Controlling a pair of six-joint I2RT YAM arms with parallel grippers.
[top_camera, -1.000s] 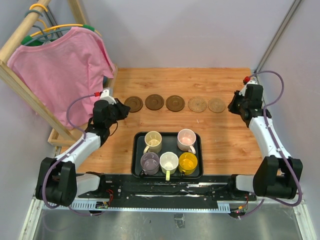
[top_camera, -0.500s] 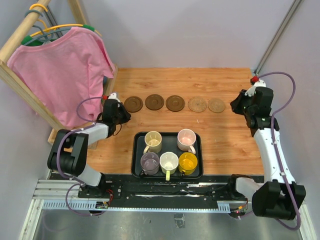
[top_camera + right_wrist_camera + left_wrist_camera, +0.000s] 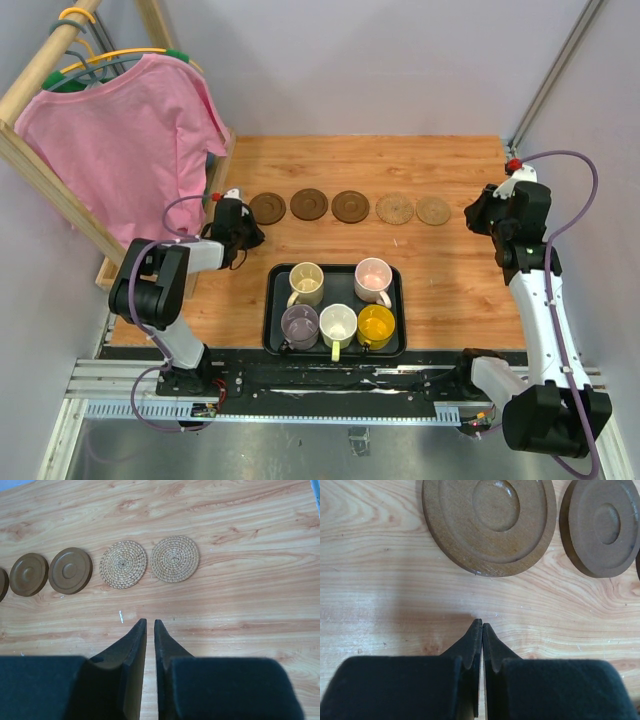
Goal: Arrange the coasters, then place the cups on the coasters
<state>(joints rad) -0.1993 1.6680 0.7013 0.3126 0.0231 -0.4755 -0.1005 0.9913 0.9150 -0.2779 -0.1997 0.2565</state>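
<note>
Five coasters [image 3: 350, 207] in row on far tabletop [image 3: 440, 270]; five cups [image 3: 339, 322] on tray [image 3: 272, 310]. Left claw [image 3: 481, 628] pressed together; right claw [image 3: 150, 624] nearly closed, empty. Risk: tight cup cluster, claw nudging neighbour mugs.

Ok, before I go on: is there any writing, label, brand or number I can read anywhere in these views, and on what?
None: no readable text in any view.
The cups, their black tray and the coasters carry no print or marks.
The pink shirt shows no logo or tag.
The rail at the arm bases has small parts too small to show any lettering.
</note>
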